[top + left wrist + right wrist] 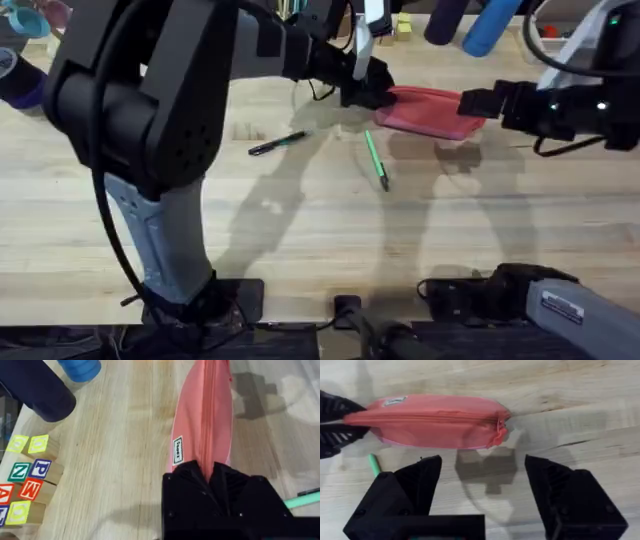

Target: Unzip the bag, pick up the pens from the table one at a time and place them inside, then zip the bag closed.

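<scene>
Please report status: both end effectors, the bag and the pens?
Left end effector shut on bag end. Right end effector open, near zipper pull. Bag zipped. Both pens on table.

letter blocks (30,482): Z, P, M, A, O | bag (205,415) tag: print unreadable

Bright overhead light; soft shadows on the table (300,230); near arm blurred.
</scene>
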Action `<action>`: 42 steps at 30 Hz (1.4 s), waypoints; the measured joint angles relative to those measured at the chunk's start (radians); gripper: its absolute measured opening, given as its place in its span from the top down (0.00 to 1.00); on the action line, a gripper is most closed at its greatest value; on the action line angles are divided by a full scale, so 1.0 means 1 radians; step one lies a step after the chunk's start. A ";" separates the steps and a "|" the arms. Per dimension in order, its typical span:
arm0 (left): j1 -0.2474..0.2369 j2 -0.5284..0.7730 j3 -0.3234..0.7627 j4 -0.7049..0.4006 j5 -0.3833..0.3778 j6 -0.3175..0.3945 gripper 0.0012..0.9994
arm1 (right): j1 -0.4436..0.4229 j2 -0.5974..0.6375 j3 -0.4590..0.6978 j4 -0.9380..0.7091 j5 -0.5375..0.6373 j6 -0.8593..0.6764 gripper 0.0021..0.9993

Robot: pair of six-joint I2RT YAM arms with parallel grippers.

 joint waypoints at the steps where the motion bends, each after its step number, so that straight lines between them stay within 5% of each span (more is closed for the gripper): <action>1: 0.000 0.000 0.000 0.000 0.000 0.000 0.96 | 0.000 0.013 -0.001 0.006 0.000 -0.001 0.00; 13: 0.000 0.000 0.000 -0.002 0.000 0.000 0.96 | -0.013 0.125 -0.004 0.058 0.000 -0.084 0.00; 26: 0.000 0.000 0.000 -0.003 -0.003 0.000 0.96 | -0.135 0.167 -0.004 0.106 -0.123 -0.211 0.01; 42: 0.000 0.000 0.000 -0.003 -0.004 0.000 0.96 | -0.135 0.232 -0.004 0.166 -0.174 -0.256 0.13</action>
